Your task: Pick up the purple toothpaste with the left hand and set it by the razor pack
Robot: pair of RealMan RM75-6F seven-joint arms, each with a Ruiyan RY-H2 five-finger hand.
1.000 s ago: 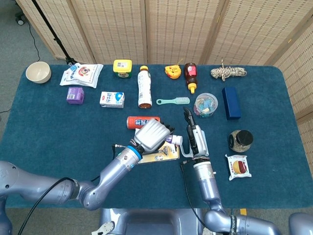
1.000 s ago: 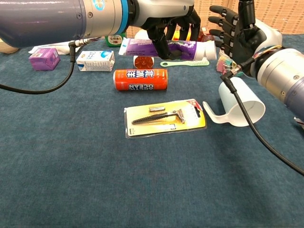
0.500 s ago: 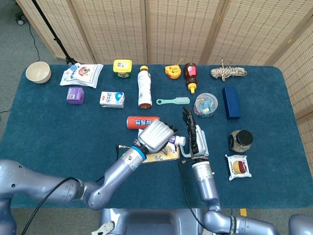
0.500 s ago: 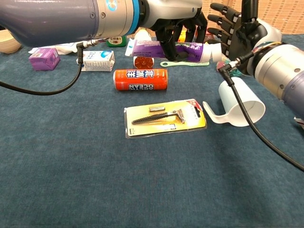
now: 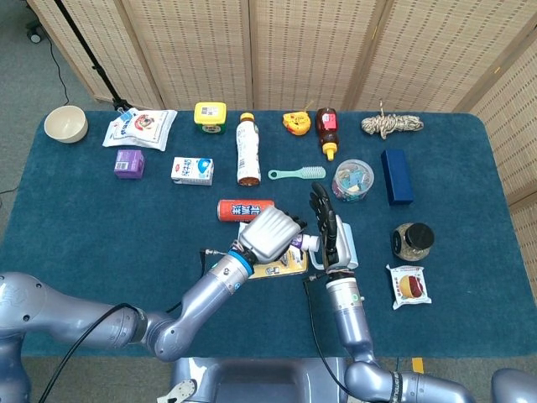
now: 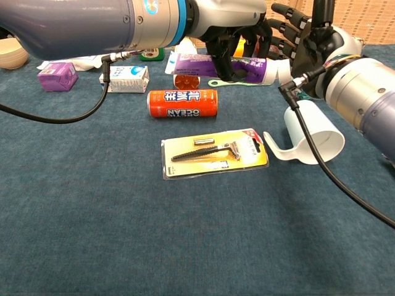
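Observation:
My left hand (image 6: 231, 28) (image 5: 270, 234) grips the purple toothpaste tube (image 6: 203, 63) around its middle and holds it level in the air, above and behind the razor pack. The tube's white cap end (image 6: 273, 69) points right, close to my right hand. The razor pack (image 6: 215, 153) is a yellow card with a razor, lying flat on the cloth; in the head view only its lower edge (image 5: 281, 269) shows under my left hand. My right hand (image 6: 305, 38) (image 5: 325, 235) stands upright with its fingers spread and holds nothing.
An orange can (image 6: 182, 103) lies just behind the razor pack. A white mug (image 6: 311, 134) lies on its side to the pack's right. A teal comb (image 5: 297, 174), white carton (image 5: 192, 170), bottle (image 5: 247, 150) and candy tub (image 5: 352, 180) sit further back on the blue table (image 5: 84, 227).
My left hand has carried the toothpaste a little to the right, toward my right hand. The right hand has shifted slightly left and forward, so the cap end is closer to it.

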